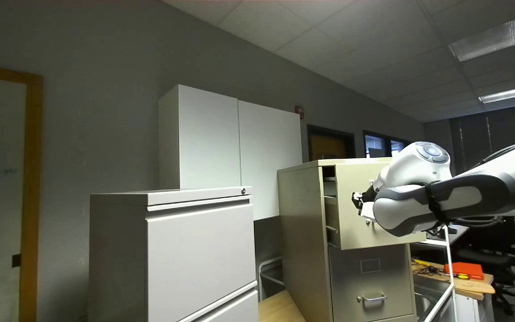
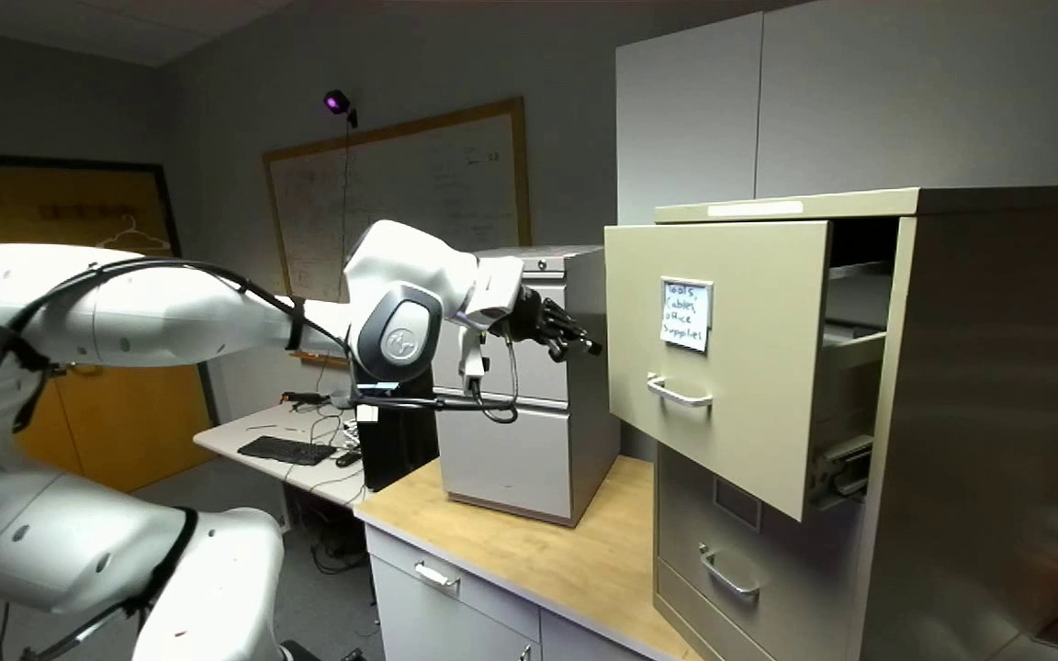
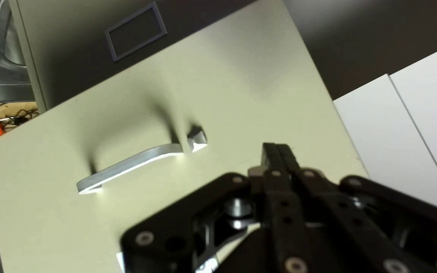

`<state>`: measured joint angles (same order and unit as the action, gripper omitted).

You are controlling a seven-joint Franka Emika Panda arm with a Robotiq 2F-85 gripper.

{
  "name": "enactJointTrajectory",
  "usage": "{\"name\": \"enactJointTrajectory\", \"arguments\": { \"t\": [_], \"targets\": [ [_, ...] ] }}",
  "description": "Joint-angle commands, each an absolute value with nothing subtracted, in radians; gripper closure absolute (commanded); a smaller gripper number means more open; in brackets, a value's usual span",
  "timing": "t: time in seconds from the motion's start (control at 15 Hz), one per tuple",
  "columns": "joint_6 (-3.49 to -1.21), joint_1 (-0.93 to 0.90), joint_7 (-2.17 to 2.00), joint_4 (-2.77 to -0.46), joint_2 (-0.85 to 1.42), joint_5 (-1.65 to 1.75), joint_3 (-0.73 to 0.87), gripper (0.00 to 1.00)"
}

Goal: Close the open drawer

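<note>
The hand [image 3: 280, 155] (pinched narrow, empty) hangs near the filing cabinet's [image 2: 997, 413] open top drawer [image 2: 749, 367], seemingly lined up, an inward push needed next.

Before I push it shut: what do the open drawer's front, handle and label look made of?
Drawer front: probably painted metal, low-sheen beige; smooth, even, grainless.
Handle: likely metal, satin silver-grey; bright line along its edge.
Label: apparently white paper, handwritten; any coating can't be told.
</note>
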<state>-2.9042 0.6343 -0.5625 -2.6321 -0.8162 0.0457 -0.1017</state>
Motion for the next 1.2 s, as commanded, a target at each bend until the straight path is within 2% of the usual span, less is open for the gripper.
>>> {"name": "enactJointTrajectory", "arguments": {
  "t": [0.0, 0.6, 1.13],
  "targets": [
    [-2.950, 0.622, -0.501, -2.544, -0.702, 0.016, -0.096, 0.99],
    [-2.949, 0.629, -0.474, -2.365, -0.513, 0.041, -0.133, 0.99],
    [-2.827, 0.603, -0.495, -2.202, -0.387, 0.082, -0.140, 0.99]
  ]
}}
